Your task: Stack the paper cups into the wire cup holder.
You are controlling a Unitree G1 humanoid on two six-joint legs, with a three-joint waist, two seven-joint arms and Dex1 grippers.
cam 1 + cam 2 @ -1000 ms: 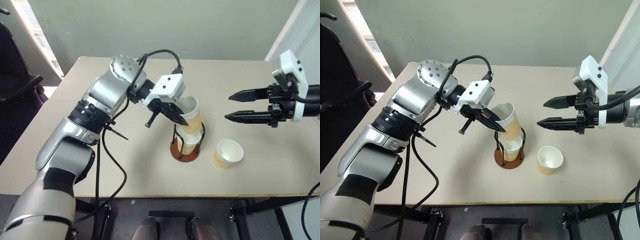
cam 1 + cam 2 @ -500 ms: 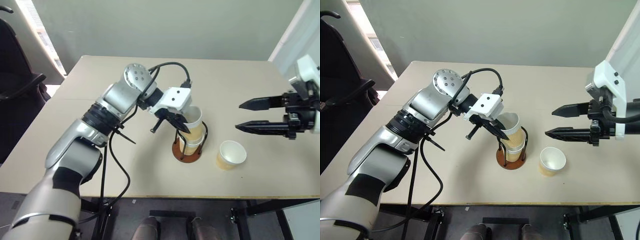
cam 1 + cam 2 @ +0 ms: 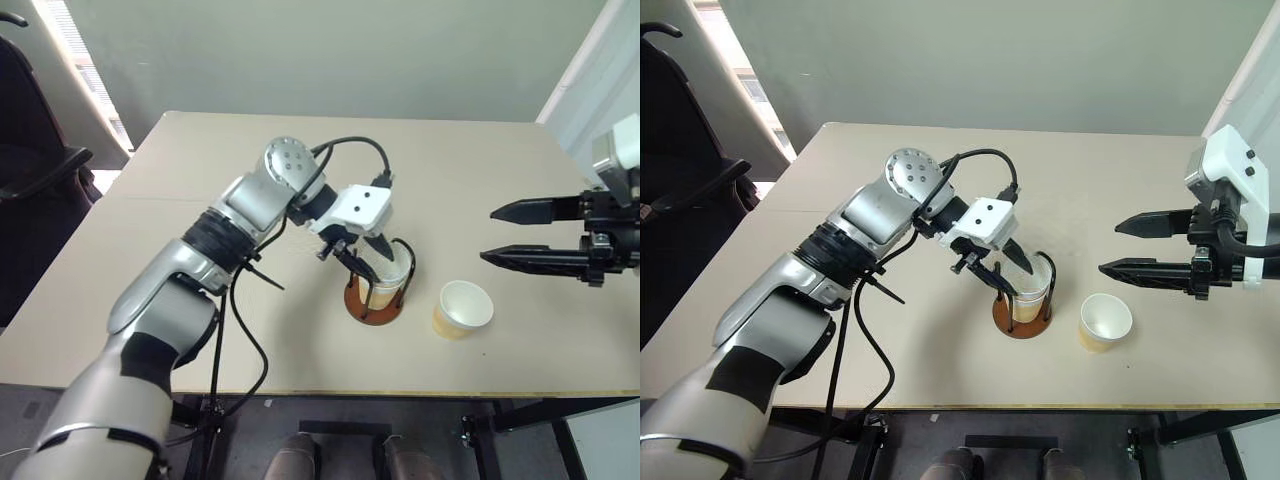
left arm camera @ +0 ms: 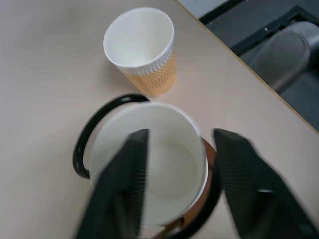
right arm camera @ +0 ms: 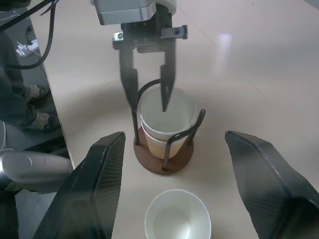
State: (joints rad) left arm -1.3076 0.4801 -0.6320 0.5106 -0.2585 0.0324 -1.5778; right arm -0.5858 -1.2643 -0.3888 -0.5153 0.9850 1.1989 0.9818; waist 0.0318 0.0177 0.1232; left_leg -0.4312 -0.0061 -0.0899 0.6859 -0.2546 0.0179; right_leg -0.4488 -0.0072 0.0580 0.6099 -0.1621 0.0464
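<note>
Left gripper [image 3: 372,262] hangs over the wire cup holder [image 3: 375,297] near the front middle of the beige table [image 3: 180,180] in the head views, its two black fingers parted, one inside the rim of the top cup [image 3: 388,276] and one outside, so the cup is not pinched. Two paper cups sit nested in the holder, a round reddish-brown disc with thin black wire loops rising beside the cups. A third cup [image 3: 460,308] stands upright on the table just to the right of the holder, white inside, tan-yellow outside. Well to the right, the right gripper [image 3: 515,235] hovers above the table with its long black fingers spread wide and nothing between them.

From the left wrist, the blurred fingers [image 4: 124,189] straddle the nested cup's [image 4: 149,164] white rim, with a gap at each side; the loose cup [image 4: 142,47] beyond shows a wavy ribbed pattern on its wall. No writing can be read on either.

From the right wrist, its own broad fingers [image 5: 94,189] stand far apart and empty, framing the holder [image 5: 164,154], the stacked cups [image 5: 167,119], the other gripper [image 5: 148,97] reaching down to them, and the single cup [image 5: 177,219] nearest.
</note>
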